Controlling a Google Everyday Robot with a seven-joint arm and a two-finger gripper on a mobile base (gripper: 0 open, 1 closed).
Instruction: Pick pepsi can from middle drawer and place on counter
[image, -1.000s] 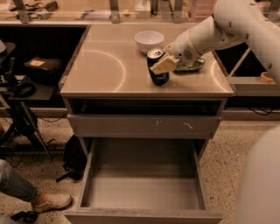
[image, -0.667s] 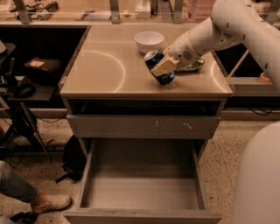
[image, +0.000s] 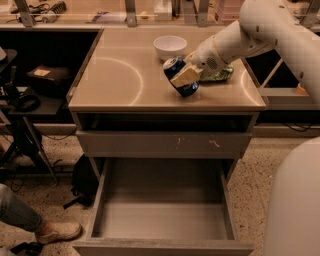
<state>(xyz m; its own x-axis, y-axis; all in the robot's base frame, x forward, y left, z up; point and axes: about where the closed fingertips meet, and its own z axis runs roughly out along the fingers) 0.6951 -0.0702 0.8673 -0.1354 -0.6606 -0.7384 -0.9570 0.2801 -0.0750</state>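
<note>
Shoe and trouser leg at far left on the speckled floor, with black bag just right of them, beside the cabinet. Next, glossy tan table with faint arc marks. Under its top, closed drawer front with pale scratches. Below that, drawer standing open, flat floor in full view. Toward the table's back, white bowl. Just right of it and nearer, pepsi can, tilted with silver top up and to the left, over the table's right half and well apart from the drawer. At its side, end effector, tan fingers opening. Cannot tell whether the can's lower edge touches the table. Behind the wrist, green object, partly hidden. White arm reaching in from upper right.
</note>
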